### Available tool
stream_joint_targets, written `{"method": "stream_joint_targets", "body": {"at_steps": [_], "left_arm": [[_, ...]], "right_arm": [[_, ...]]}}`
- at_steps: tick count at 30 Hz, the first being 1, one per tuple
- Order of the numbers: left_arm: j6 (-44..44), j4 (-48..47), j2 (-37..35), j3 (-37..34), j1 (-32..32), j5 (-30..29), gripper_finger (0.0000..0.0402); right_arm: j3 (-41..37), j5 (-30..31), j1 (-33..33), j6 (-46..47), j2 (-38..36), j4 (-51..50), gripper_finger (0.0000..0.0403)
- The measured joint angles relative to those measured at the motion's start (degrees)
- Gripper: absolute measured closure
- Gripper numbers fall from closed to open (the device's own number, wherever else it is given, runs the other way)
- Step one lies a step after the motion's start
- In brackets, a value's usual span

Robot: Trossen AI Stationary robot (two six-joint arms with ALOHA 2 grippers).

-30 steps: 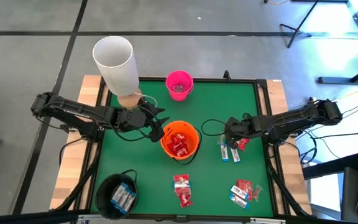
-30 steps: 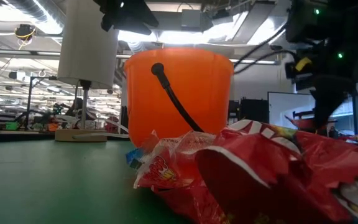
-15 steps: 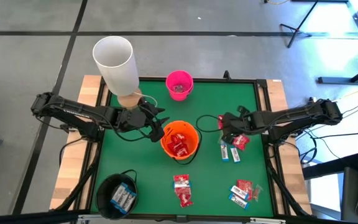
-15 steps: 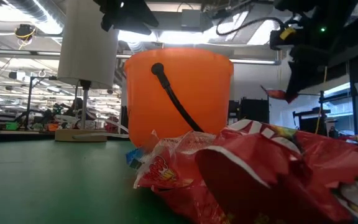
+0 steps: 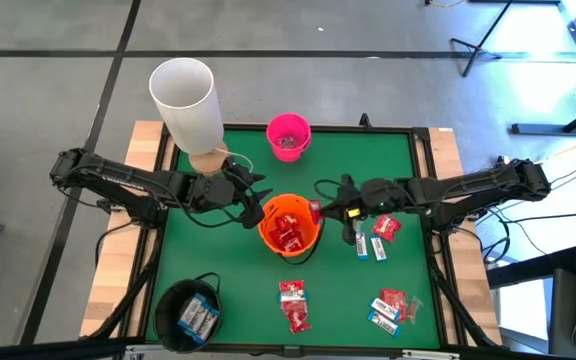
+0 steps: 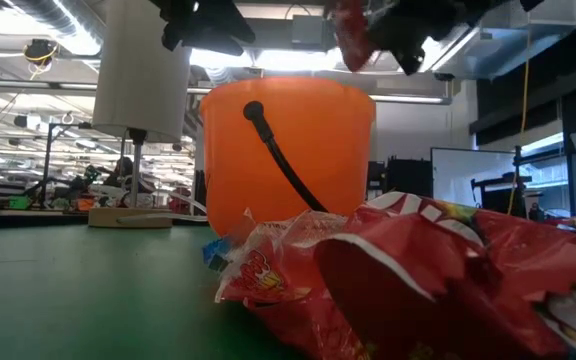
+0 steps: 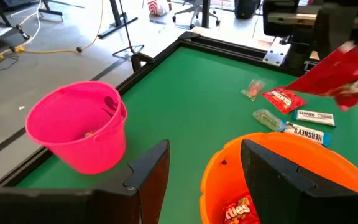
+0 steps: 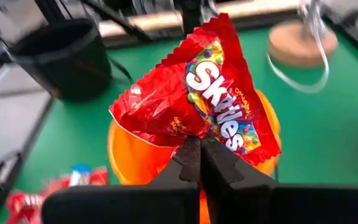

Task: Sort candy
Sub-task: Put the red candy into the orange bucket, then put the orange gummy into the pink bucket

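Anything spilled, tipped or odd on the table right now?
Nothing stands out. The orange bucket stands upright, the right claw holds a red Skittles packet by its rim, and loose candy lies flat on the green table. The left claw waits beside the bucket.

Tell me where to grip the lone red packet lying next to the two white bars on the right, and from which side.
Take the lone red packet from straight above, pinching across its narrow width. It lies flat on the green table, with the white bars close on the side toward the orange bucket, so a sideways approach from there would likely nudge them. The outer side looks freer.
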Motion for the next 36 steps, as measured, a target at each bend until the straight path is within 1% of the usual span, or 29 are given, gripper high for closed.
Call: {"method": "stream_joint_targets", "body": {"at_steps": [4,8,14,18,20,23,29,31,33,36], "left_arm": [[0.0,0.08,0.0,0.0,0.0,-0.02,0.0214],[0.0,0.35,0.0,0.0,0.0,0.0,0.0214],[0.0,0.31,0.0,0.0,0.0,0.0,0.0214],[0.0,0.31,0.0,0.0,0.0,-0.01,0.0214],[0.0,0.31,0.0,0.0,0.0,-0.02,0.0214],[0.0,0.31,0.0,0.0,0.0,0.0,0.0214],[0.0,0.28,0.0,0.0,0.0,-0.02,0.0214],[0.0,0.26,0.0,0.0,0.0,0.0,0.0214],[0.0,0.09,0.0,0.0,0.0,0.0,0.0214],[0.0,-0.02,0.0,0.0,0.0,0.0,0.0214]], "right_arm": [[0.02,-1.5,0.0,0.0,2.69,5.73,0.0402],[0.02,-3.52,-0.02,-0.01,6.4,8.81,0.0402],[0.02,-3.55,-0.04,-0.01,9.8,8.99,0.0402],[0.02,-3.37,-0.04,-0.01,10.01,8.95,0.0402],[0.02,-2.33,-0.02,-0.02,9.92,8.97,0.0398],[0.02,-1.31,-0.04,-0.03,9.8,8.94,0.0377],[0.02,-0.84,-0.04,-0.46,9.72,8.84,0.0306],[0.02,-0.77,-0.04,-1.53,9.09,7.38,0.0285],[0.61,0.95,-0.02,-1.69,7.92,3.62,0.0271],[2.35,7.24,-0.02,-1.69,5.03,-6.6,0.0264]]}}
